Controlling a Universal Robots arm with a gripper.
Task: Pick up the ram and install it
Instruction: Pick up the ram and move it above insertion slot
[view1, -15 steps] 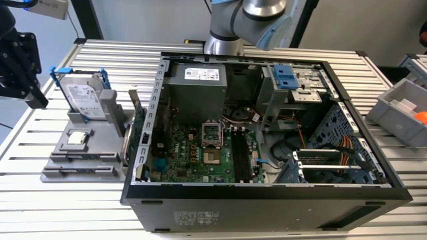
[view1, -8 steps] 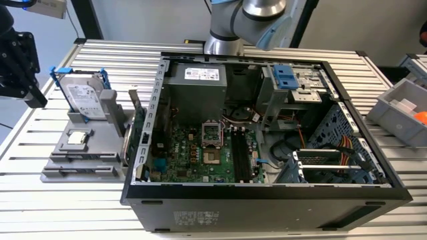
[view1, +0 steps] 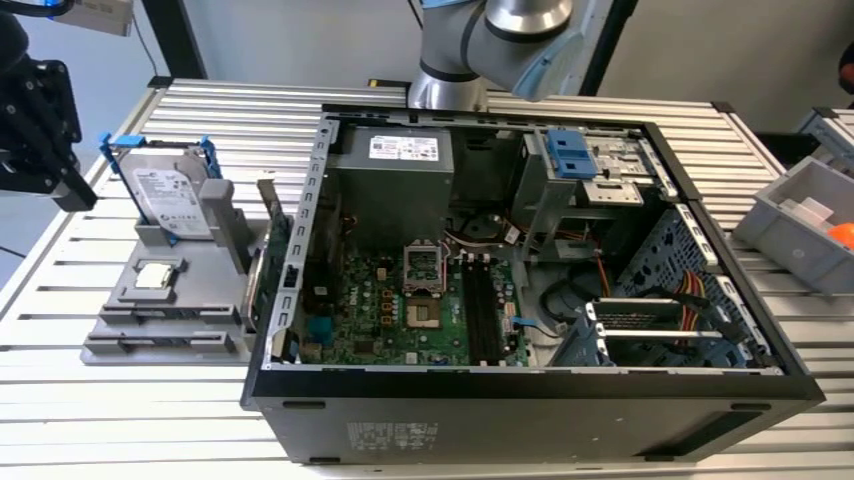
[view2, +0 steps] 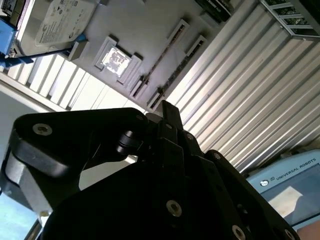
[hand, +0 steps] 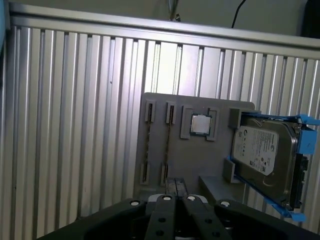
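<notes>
The gripper (hand: 175, 187) hangs over the grey tray (hand: 195, 160) on the table (hand: 75, 125), jaws together and empty. The ram (hand: 168, 145) stands on edge in the tray's slots, near a hard drive (hand: 262, 160).

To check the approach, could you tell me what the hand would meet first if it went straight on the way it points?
Most likely the gray parts holder, near its two long slots; in the first wrist view the hand points at it, though depth is unclear.
</notes>
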